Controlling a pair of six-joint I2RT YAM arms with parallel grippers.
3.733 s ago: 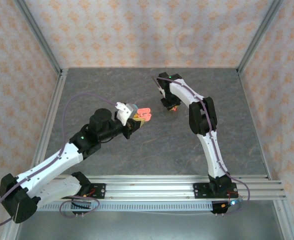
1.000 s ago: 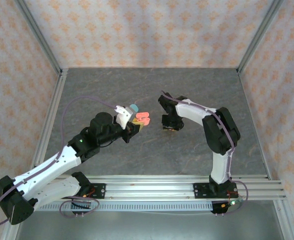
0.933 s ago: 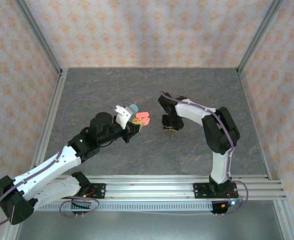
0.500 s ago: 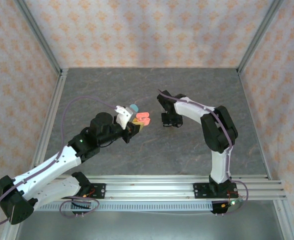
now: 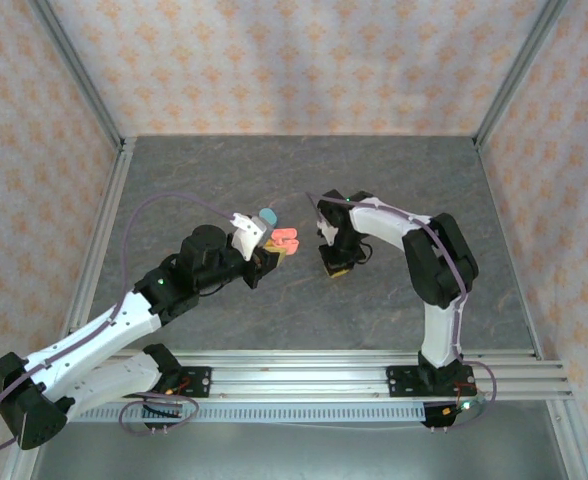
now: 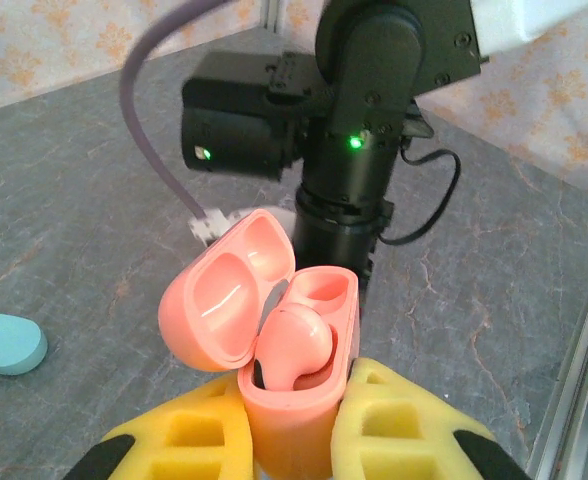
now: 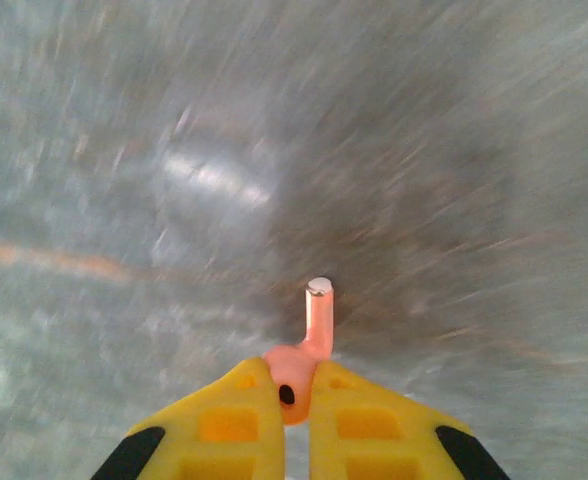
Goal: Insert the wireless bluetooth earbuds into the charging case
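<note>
The left gripper (image 6: 292, 440) pinches the base of the salmon-pink charging case (image 6: 299, 395) between its yellow fingers. The case stands beyond their tips with its lid open, and a seated earbud (image 6: 294, 345) sits inside. The right gripper (image 7: 292, 410) is clamped on the bulb of a second earbud (image 7: 317, 320), whose stem juts past the fingertips.

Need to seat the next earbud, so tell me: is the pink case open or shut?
Open: the pink case has its lid swung back, one earbud seated, the other socket empty.
</note>
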